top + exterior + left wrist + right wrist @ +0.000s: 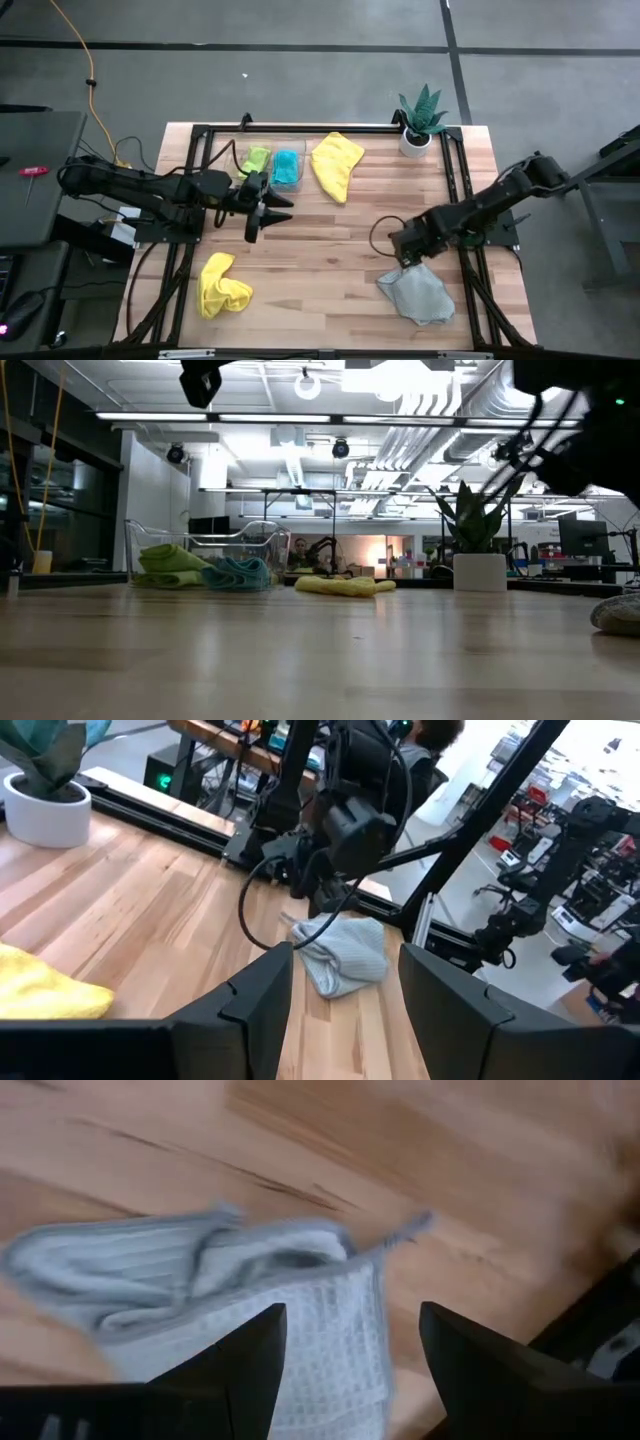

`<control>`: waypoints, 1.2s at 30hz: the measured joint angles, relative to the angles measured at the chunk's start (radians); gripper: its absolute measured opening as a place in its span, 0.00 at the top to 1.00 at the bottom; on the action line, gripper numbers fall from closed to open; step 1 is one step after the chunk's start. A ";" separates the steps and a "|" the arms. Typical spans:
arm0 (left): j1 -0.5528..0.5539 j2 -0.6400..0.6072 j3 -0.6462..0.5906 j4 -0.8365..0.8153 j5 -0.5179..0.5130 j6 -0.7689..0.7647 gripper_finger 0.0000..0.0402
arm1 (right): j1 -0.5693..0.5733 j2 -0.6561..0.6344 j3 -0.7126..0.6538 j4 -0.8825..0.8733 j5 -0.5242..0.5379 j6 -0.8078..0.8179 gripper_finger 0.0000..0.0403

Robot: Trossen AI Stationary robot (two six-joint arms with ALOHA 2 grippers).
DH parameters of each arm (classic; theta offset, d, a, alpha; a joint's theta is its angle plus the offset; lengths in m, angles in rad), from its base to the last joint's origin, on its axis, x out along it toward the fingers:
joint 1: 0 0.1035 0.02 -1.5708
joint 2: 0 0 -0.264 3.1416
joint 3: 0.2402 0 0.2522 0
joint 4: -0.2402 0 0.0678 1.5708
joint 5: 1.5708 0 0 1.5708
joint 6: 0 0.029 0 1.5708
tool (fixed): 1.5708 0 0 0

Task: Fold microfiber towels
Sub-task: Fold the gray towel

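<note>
The light grey towel [420,293] lies crumpled on the table near the near right corner; it also shows in the right wrist view [200,1270] and the left wrist view [345,952]. My right gripper [405,258] is open, low over the towel's far left edge. My left gripper [272,213] is open and empty above the table's middle left, pointing right. One yellow towel [337,165] lies spread at the far middle, another [222,285] bunched at the near left. The lime green towel [257,160] and teal-blue towel [286,167] lie in a clear tray [195,530]. My right gripper stands open over the grey towel's far left edge [298,926], fingers pointing down on either side of a folded-over part [330,1310]. Whether the fingertips touch the cloth cannot be told.
A potted plant [420,125] in a white pot stands at the far right corner. A black frame [300,128] runs along the table's far edge and sides. Bare wood [330,260] lies between the two grippers.
</note>
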 joint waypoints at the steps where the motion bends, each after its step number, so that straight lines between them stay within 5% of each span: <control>1: 0.000 0.001 0.000 -0.001 0.000 0.000 0.57 | 0.020 -0.010 -0.024 0.015 -0.006 0.052 0.45; 10: 0.000 0.001 0.000 0.000 0.000 -0.008 0.57 | 0.119 -0.061 -0.201 0.209 0.102 0.406 0.51; 25: 0.011 0.001 0.000 0.000 -0.002 -0.022 0.57 | 0.131 -0.030 -0.209 0.184 0.186 0.560 0.63; 36: 0.009 0.001 0.001 0.015 -0.038 -0.037 0.57 | 0.131 -0.015 -0.205 0.187 0.254 0.540 0.98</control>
